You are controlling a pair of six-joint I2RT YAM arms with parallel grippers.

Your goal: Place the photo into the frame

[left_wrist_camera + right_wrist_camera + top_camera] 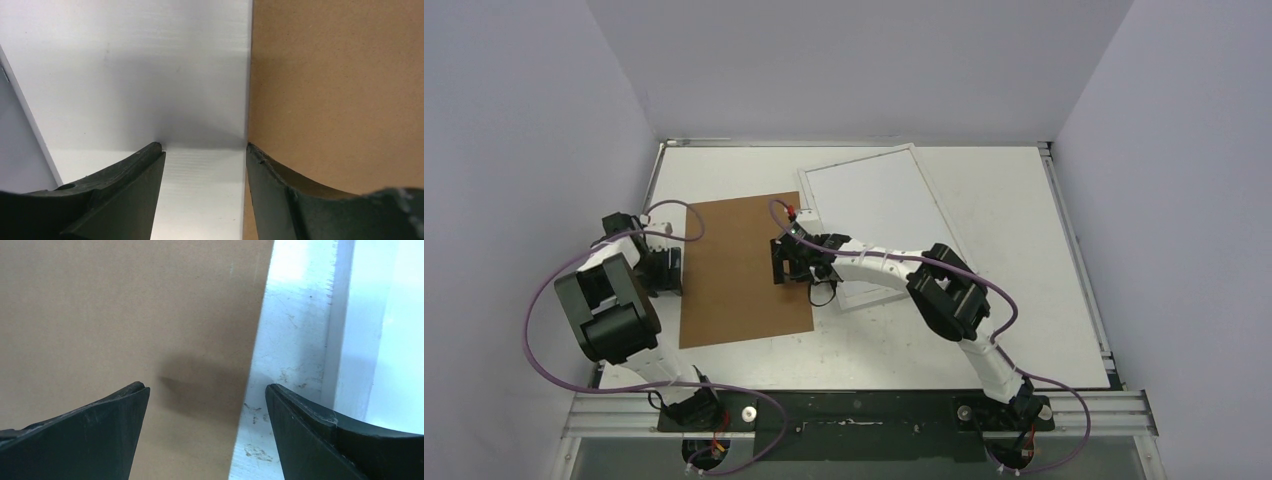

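Left claw (204,146) half open, right claw (207,385) wide, both empty, astride board (744,265) edges for pickup; likely next: pinch, lift

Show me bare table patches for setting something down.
Largest free patch: table right of the white frame, out to the right rail. Also a strip between the brown board's near edge and the arm bases, and the far-left corner beyond the board. Crowded: the board-frame gap, filled by the right tool, and the board's left edge, where the left tool sits.
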